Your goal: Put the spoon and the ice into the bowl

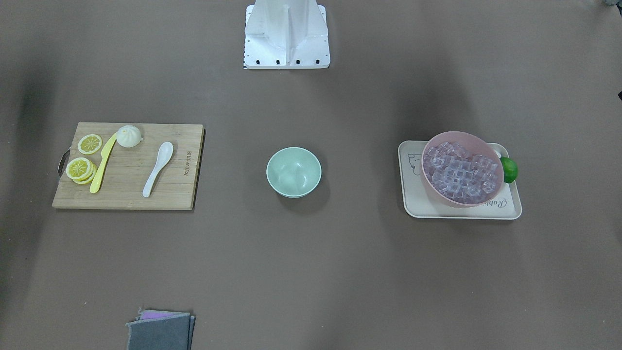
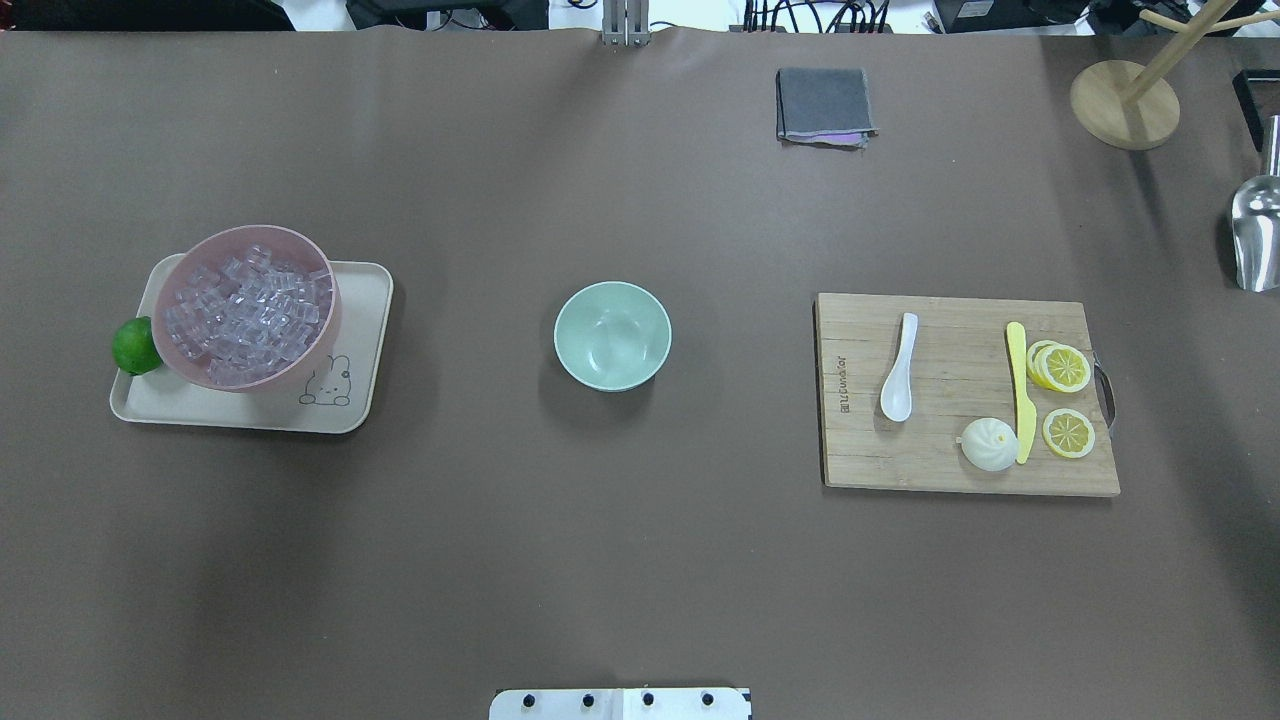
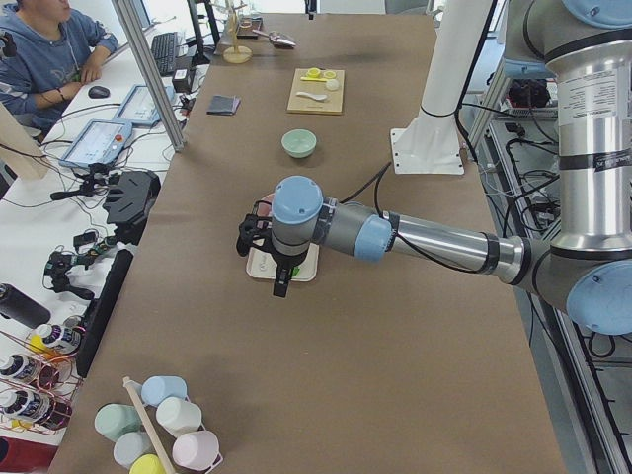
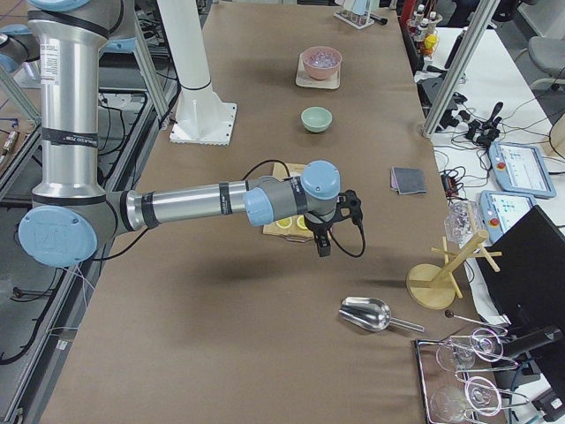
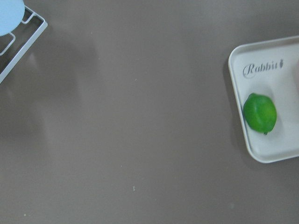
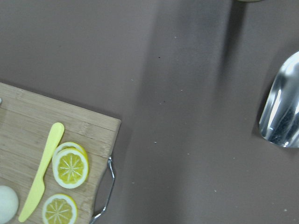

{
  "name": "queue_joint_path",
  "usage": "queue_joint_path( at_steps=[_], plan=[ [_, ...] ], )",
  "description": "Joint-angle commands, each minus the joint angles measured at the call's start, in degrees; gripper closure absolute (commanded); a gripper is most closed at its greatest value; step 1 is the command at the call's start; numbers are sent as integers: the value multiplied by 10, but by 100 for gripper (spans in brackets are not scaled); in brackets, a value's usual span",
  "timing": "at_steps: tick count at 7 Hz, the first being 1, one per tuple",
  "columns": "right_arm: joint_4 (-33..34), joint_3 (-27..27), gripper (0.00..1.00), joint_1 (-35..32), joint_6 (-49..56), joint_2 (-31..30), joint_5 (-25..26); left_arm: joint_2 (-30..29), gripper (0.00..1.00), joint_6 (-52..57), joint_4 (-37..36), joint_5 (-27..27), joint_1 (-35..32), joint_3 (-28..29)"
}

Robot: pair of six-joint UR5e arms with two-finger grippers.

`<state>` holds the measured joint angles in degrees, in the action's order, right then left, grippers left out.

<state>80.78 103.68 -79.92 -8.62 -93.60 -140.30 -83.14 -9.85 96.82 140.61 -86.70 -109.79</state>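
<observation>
The left end effector hangs pointing down over the bench by the outer end of the tray, and the right end effector hangs likewise just past the handle end of the cutting board. Both show only in the side views, so I cannot tell whether either is open or closed. The one white spoon lies on the board's inner half, its long axis running from the robot's side to the far side, scoop toward the robot and handle pointing away, slightly tilted. One yellow knife lies roughly parallel to it, beside one white bun, one single lemon slice and a small stack of slices that I cannot count. The one mint bowl stands upright at mid-bench, well apart from board and tray. The ice, clear cubes too many to count, fills one pink bowl on the tray, with one lime near its side. The bench is covered in plain brown matting. A folded grey cloth, a metal scoop and a wooden stand sit along its far and right edges. One person sits at a desk alongside.
</observation>
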Motion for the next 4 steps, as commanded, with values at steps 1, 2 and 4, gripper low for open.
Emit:
queue_joint_path(
  at_steps=[1, 2, 4],
  plan=[
    [-2, 16, 0, 59, -148, 32, 14, -39, 2, -121, 0, -14, 52, -18],
    [-38, 25, 1, 99, -219, 38, 54, -62, 2, -188, 0, -49, 103, -29],
    [-90, 26, 4, 185, -358, 60, 122, -90, 2, -248, -1, -63, 155, -44]
  ],
)
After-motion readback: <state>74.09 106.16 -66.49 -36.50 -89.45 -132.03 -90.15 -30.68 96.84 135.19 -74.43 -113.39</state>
